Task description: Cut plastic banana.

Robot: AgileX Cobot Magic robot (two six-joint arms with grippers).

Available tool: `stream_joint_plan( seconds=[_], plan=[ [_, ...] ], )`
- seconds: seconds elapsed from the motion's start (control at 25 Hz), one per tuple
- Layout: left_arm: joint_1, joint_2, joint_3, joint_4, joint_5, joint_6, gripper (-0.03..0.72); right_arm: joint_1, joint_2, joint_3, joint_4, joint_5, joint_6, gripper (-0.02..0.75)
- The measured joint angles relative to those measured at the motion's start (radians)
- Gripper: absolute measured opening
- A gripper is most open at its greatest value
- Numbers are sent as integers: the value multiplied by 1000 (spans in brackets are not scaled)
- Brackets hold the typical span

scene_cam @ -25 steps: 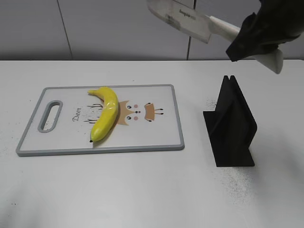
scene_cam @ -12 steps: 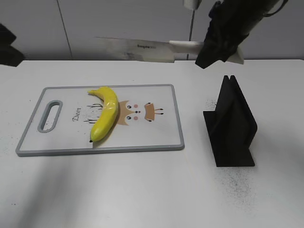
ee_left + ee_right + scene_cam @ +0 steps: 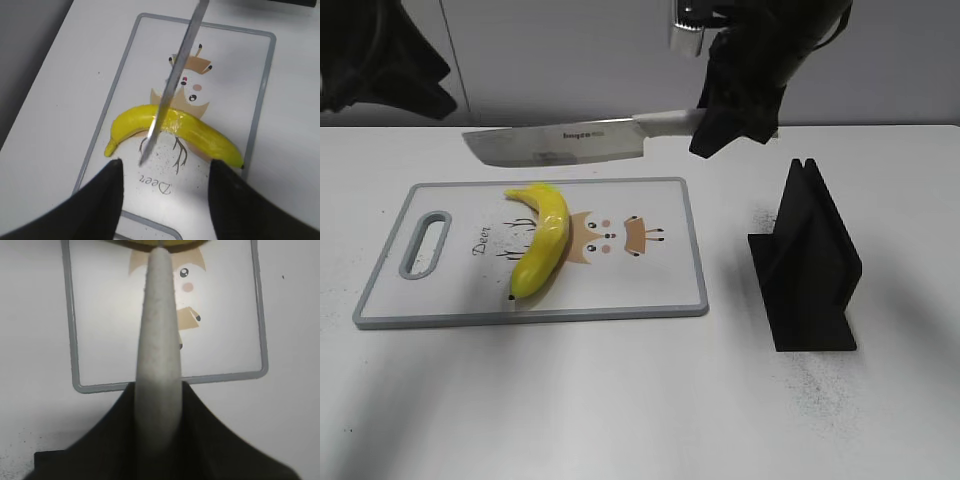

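My right gripper (image 3: 735, 120) is clamped on the knife (image 3: 555, 145) handle, blade above the board (image 3: 650, 290). The banana (image 3: 542, 240) lies loose there; glossy and hard, I reckon it may skid. My left gripper (image 3: 162, 192) hangs spread and empty, so I'd pin one end

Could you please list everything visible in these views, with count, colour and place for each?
plastic banana: one, yellow, lying on the cutting board.
cutting board: one, white with grey rim and deer print, left on the table.
knife: one, steel blade, white handle, held above the board.
knife stand: one, black, right of the board.
table: one, white.
left gripper: one, black, open, above the board.
right gripper: one, black, gripping the knife handle.
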Motion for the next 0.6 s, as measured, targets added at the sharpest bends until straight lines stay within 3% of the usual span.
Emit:
stream_joint_plan(
  seconds=[0.44, 0.52, 0.6],
  plan=[
    [-41, 196, -43, 11, -5, 57, 500, 11, 42, -36, 80, -5, -134, 160],
    [-41, 211, -43, 13, -31, 57, 469, 11, 43, -36, 81, -6, -137, 160],
    [-41, 221, -43, 15, -55, 57, 383, 11, 47, -37, 82, -11, -138, 160]
  ],
)
